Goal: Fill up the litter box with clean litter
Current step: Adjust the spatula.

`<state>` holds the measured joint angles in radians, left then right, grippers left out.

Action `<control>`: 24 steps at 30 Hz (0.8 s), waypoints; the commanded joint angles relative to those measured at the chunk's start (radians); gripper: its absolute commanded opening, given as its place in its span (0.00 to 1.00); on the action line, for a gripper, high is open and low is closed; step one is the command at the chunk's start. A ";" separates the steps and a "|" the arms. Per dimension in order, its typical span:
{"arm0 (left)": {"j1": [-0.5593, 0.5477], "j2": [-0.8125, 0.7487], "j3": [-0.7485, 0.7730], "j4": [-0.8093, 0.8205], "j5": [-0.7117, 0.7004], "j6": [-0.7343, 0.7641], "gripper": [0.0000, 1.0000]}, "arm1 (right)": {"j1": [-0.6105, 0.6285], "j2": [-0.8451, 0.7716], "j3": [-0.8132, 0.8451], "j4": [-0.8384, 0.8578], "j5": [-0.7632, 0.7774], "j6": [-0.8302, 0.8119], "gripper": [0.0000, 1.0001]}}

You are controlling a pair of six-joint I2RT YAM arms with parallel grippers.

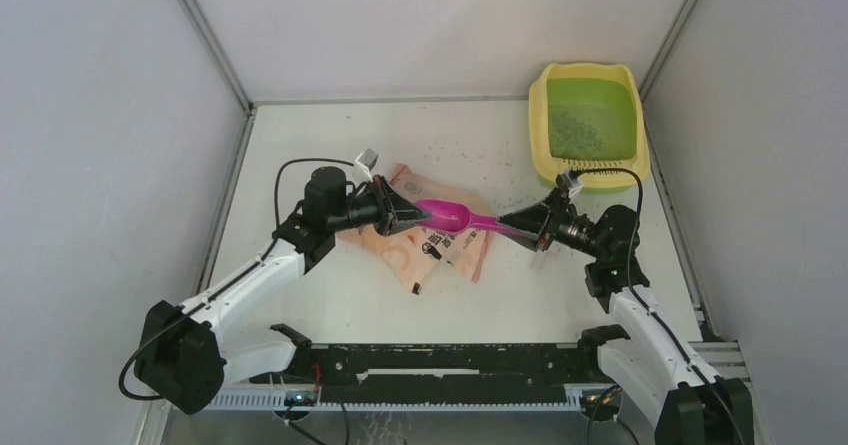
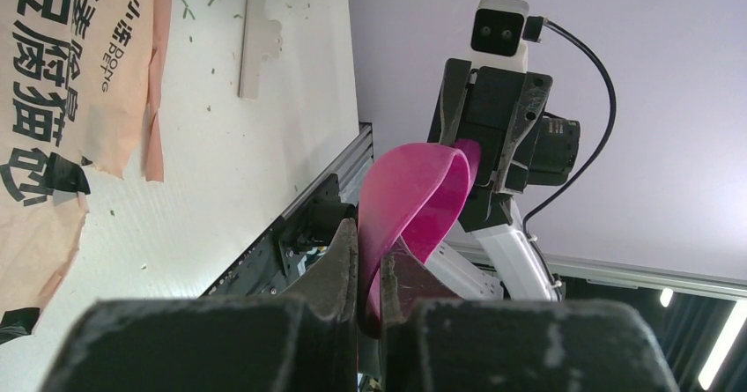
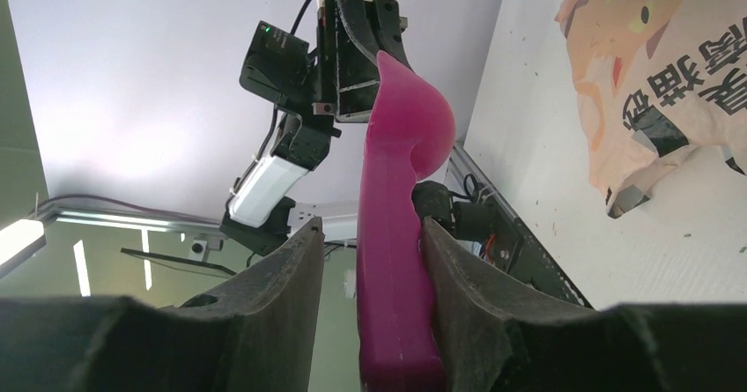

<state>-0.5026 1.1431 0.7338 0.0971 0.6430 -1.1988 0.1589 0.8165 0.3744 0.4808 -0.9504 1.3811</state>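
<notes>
The peach-pink printed bag (image 2: 53, 101) bears the only writing that can be read. In the left wrist view, large black Chinese characters run sideways down it, 腐 and 猫 among them; the topmost is cut by the picture's edge and the lowest is partly covered by black tape. Beside them stands a smaller line: two small characters, then Latin capitals that look like DOPYG. The right wrist view shows 猫 again, and in the top view the print is too small to read

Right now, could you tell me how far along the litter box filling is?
Some litter already lies in the litter box. In hand: the magenta scoop, pinched by the left gripper, its handle inside the open right gripper. Left: more scooping; the layer looks thin.
</notes>
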 commanded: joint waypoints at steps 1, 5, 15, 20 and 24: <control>-0.005 -0.008 -0.021 0.055 0.021 -0.011 0.00 | 0.012 0.003 0.031 0.065 0.007 -0.014 0.51; -0.007 -0.006 -0.019 0.059 0.021 -0.012 0.00 | 0.023 0.002 0.031 0.047 0.012 -0.029 0.48; -0.009 -0.003 -0.007 0.023 0.010 0.004 0.21 | 0.029 -0.005 0.032 0.015 0.027 -0.036 0.08; 0.009 0.004 0.024 -0.028 0.013 0.039 0.32 | 0.029 -0.062 0.051 -0.142 0.041 -0.084 0.03; 0.090 -0.002 0.092 -0.136 0.027 0.106 0.40 | 0.032 -0.168 0.090 -0.409 0.068 -0.204 0.00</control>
<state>-0.4831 1.1458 0.7357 0.0490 0.6537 -1.1774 0.1814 0.7456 0.3870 0.3038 -0.9165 1.3048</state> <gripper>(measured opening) 0.366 0.352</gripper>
